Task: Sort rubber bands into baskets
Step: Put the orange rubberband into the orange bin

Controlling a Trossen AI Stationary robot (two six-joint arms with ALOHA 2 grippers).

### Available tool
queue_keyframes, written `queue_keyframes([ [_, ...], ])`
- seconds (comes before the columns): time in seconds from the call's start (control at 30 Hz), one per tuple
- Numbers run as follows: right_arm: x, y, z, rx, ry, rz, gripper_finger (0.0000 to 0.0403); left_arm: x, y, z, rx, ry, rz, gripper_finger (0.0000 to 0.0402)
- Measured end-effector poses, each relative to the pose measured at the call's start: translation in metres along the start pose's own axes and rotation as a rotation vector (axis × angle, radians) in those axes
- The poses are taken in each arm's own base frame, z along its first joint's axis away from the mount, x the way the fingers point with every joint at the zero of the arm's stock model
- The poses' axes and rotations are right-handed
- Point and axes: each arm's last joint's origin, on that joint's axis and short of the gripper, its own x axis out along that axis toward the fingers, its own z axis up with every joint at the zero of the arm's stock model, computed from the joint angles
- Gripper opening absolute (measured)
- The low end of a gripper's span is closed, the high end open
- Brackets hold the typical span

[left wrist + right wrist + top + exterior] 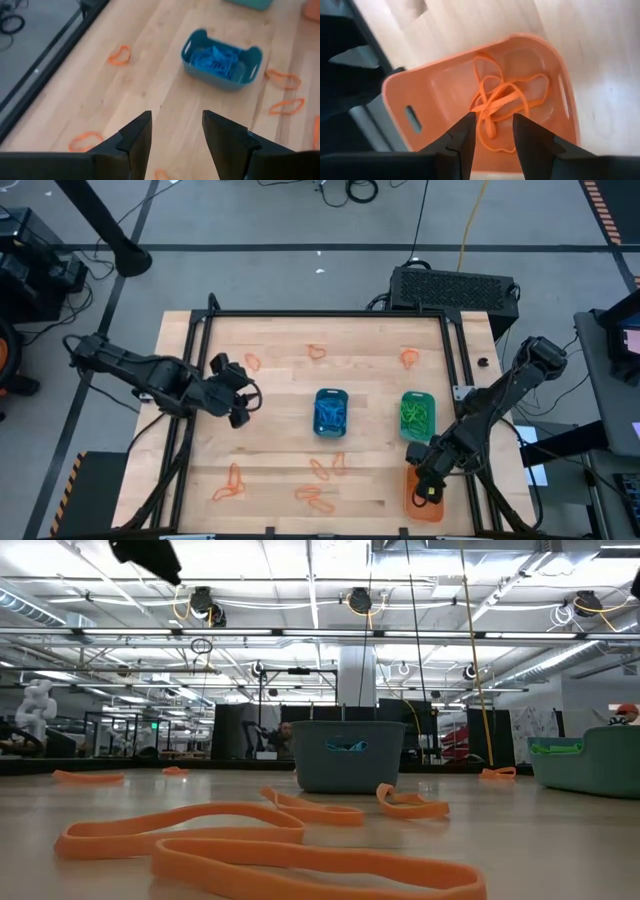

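Three baskets stand on the wooden table: a blue one (pixel 331 412) holding blue rubber bands, a green one (pixel 417 415) holding green bands, and an orange one (pixel 425 502) at the near right. My right gripper (pixel 428 480) hangs open over the orange basket (pixel 445 95), its fingers pointing down at a tangle of orange bands (pixel 502 102) lying in it. My left gripper (pixel 240 405) is open and empty above the table's left part, left of the blue basket (pixel 221 60). Loose orange bands (pixel 318 470) lie flat on the wood.
More orange bands lie at the far side (pixel 317 351), (pixel 410 358), (pixel 251 362) and at the near side (pixel 230 485), (pixel 318 498). A black frame (pixel 200 360) borders the table. A dark box (pixel 455 288) sits beyond the far edge.
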Motion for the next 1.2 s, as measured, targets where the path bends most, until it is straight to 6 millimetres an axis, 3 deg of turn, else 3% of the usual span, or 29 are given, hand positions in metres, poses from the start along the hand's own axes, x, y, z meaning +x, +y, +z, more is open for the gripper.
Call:
queue_keyframes([
  [0.23, -0.021, -0.005, 0.013, -0.008, 0.037, 0.115, 0.0113, 0.019, -0.015, -0.023, -0.057, 0.010, -0.038, 0.0183],
  [0.47, -0.051, -0.014, 0.033, -0.085, -0.092, 0.239, 0.0101, 0.038, -0.035, -0.046, -0.172, -0.008, -0.170, 0.0183],
  [0.63, -0.070, -0.034, 0.060, -0.048, -0.265, 0.229, 0.0089, 0.052, -0.044, -0.062, -0.322, -0.025, -0.236, 0.0183],
  [0.8, -0.090, -0.066, 0.093, -0.036, -0.454, 0.148, 0.0074, 0.065, -0.056, -0.072, -0.419, -0.067, -0.316, 0.0183],
  [0.93, -0.104, -0.103, 0.117, 0.036, -0.572, -0.004, 0.0065, 0.076, -0.071, -0.072, -0.449, -0.103, -0.370, 0.0183],
  [1.2, -0.106, -0.196, 0.147, 0.184, -0.416, -0.268, 0.0068, 0.093, -0.094, -0.070, -0.494, -0.122, -0.462, 0.0183],
])
